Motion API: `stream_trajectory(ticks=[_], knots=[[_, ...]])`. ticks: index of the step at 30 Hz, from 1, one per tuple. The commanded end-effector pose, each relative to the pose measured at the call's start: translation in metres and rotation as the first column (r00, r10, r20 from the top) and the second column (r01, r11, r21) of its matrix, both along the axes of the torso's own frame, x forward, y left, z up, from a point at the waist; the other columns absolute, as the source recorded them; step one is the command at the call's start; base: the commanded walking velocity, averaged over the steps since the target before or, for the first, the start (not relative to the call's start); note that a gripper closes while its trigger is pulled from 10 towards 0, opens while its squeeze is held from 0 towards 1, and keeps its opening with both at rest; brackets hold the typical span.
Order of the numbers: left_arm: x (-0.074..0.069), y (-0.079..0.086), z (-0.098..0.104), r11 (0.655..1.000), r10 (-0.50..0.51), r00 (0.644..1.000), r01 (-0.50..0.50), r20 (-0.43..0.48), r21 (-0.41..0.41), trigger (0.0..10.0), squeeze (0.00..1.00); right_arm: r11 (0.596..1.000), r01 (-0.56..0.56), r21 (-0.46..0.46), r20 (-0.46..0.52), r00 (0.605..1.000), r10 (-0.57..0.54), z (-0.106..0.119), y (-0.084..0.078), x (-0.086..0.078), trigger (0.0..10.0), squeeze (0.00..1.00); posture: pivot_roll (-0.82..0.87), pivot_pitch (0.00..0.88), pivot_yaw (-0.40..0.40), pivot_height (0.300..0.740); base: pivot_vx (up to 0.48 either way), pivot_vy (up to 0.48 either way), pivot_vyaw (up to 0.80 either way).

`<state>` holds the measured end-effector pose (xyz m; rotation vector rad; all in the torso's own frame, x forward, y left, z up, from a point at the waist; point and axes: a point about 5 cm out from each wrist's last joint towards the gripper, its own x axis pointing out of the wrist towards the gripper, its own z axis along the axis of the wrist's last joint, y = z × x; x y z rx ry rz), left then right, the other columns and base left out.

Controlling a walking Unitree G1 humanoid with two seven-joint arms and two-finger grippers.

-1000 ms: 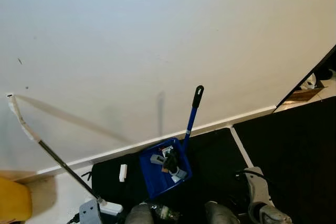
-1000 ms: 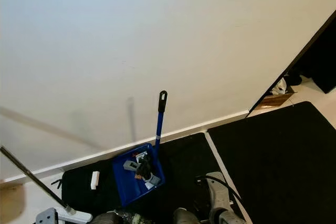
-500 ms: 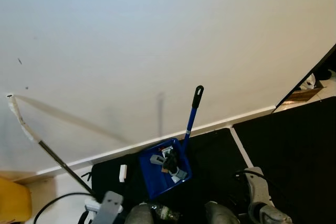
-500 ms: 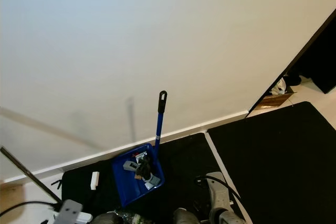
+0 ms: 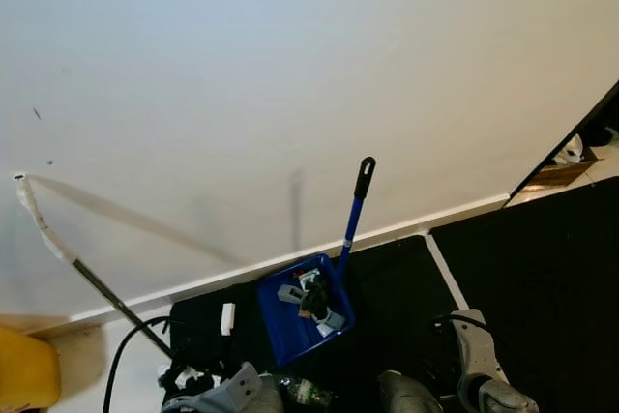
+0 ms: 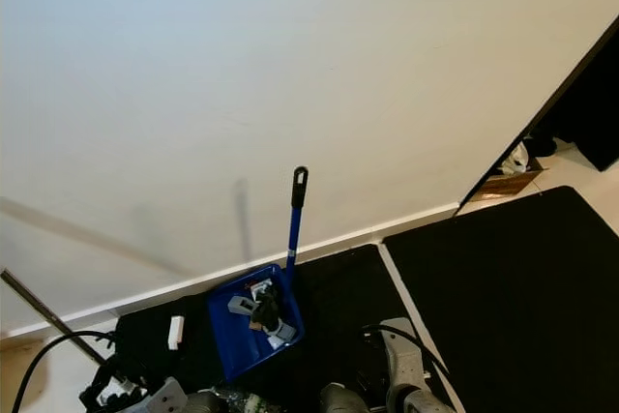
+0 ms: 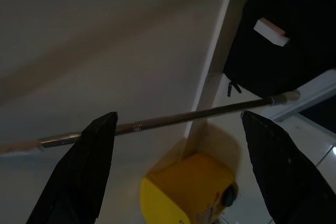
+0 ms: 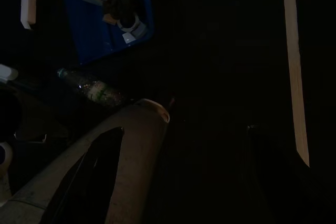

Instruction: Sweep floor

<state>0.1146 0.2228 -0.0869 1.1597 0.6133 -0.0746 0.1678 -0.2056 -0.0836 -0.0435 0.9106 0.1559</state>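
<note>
Ahead of your left gripper (image 7: 176,150), fingers spread wide and empty, thin metal broom pole (image 7: 173,118) crossing between them against the wall, yellow box (image 7: 189,190) beyond, blue long-handled dustpan (image 5: 302,309) off to its right, right gripper (image 8: 178,182) hanging open.

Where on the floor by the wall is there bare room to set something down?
Free: the black mat between the blue dustpan and the pale seam, and the bigger mat beyond it. Crowded: left of the dustpan, with a white block, the broom pole and a yellow object.
</note>
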Motion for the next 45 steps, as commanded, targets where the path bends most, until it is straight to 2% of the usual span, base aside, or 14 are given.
stream_trajectory(ticks=[1,2,3,4,5,6,7,10,16,19,23,26,38,45], knots=[[-0.01,0.009,-0.001,0.989,0.137,0.991,-0.137,-0.01,-0.053,10.0,0.0,1.0,0.019,-0.007,-0.028,0.999,-0.019,-0.003,-0.004,-0.007,10.0,0.0,0.11,0.101,-0.028,0.74,0.0,0.0,0.0],[-0.015,0.012,-0.002,0.944,0.298,0.954,-0.296,-0.011,-0.147,10.0,0.0,1.0,0.02,-0.008,-0.028,0.999,-0.02,-0.003,-0.004,-0.007,10.0,0.0,0.11,0.101,-0.028,0.74,0.0,0.0,0.0],[-0.015,0.012,-0.002,0.944,0.298,0.954,-0.296,-0.011,-0.147,10.0,0.0,1.0,0.02,-0.008,-0.028,0.999,-0.02,-0.003,-0.004,-0.007,10.0,0.0,0.11,0.101,-0.028,0.74,0.0,0.0,0.0],[-0.02,0.014,-0.003,0.879,0.428,0.904,-0.418,-0.009,-0.228,10.0,0.0,1.0,0.02,-0.008,-0.029,0.999,-0.02,-0.003,-0.004,-0.008,10.0,0.0,0.12,0.102,-0.03,0.74,0.0,0.0,0.0],[-0.012,0.026,0.009,0.842,0.501,0.857,-0.451,0.121,-0.296,10.0,0.0,1.0,0.018,-0.008,-0.03,0.999,-0.018,-0.003,-0.004,-0.008,10.0,0.0,0.12,0.102,-0.03,0.74,0.0,0.0,0.0],[-0.012,0.026,0.009,0.842,0.501,0.857,-0.451,0.121,-0.296,10.0,0.0,1.0,0.018,-0.008,-0.03,0.999,-0.018,-0.003,-0.004,-0.008,10.0,0.0,0.12,0.102,-0.03,0.74,0.0,0.0,0.0],[0.012,0.049,0.042,0.887,0.444,0.812,-0.335,0.38,-0.319,10.0,0.0,1.0,0.014,-0.008,-0.031,0.999,-0.015,-0.003,-0.004,-0.008,10.0,0.0,0.12,0.102,-0.03,0.74,0.0,0.0,0.0],[0.026,0.055,0.061,0.911,0.398,0.774,-0.269,0.493,-0.313,10.0,0.0,1.0,0.012,-0.008,-0.031,0.999,-0.012,-0.003,-0.004,-0.007,10.0,0.0,0.13,0.102,-0.036,0.74,0.0,0.0,0.0],[0.024,0.039,0.049,0.923,0.314,0.877,-0.194,0.363,-0.332,10.0,0.0,1.0,0.011,-0.006,-0.026,1.0,-0.011,-0.002,-0.003,-0.006,10.0,0.0,0.12,0.101,-0.032,0.74,0.0,0.0,0.0],[0.012,0.03,0.036,0.889,0.329,0.913,-0.215,0.24,-0.403,10.0,0.0,1.0,0.015,-0.007,-0.025,1.0,-0.015,-0.002,-0.003,-0.006,10.0,0.0,0.12,0.101,-0.032,0.74,0.0,0.0,0.0],[-0.005,0.024,0.027,0.862,0.338,0.934,-0.255,0.12,-0.438,10.0,0.0,1.0,0.016,-0.009,-0.029,0.999,-0.016,-0.003,-0.004,-0.007,10.0,0.0,0.12,0.101,-0.032,0.74,0.0,0.0,0.0],[-0.011,0.028,0.023,0.808,0.433,0.898,-0.344,0.084,-0.478,10.0,0.0,1.0,0.015,-0.012,-0.034,0.999,-0.015,-0.003,-0.005,-0.008,10.0,0.0,0.12,0.102,-0.033,0.74,0.0,0.0,0.0],[0.045,0.021,0.059,0.718,0.523,0.809,-0.25,0.266,-0.65,10.0,0.0,1.0,0.005,-0.013,-0.029,1.0,-0.005,-0.002,-0.004,-0.006,10.0,0.0,0.13,0.102,-0.043,0.74,0.0,0.0,0.0],[0.088,-0.009,0.093,0.687,0.488,0.784,-0.074,0.384,-0.723,10.0,0.0,1.0,0.0,-0.011,-0.027,1.0,0.0,-0.002,-0.003,-0.005,10.0,0.0,0.12,0.103,-0.045,0.74,0.0,0.0,0.0]])
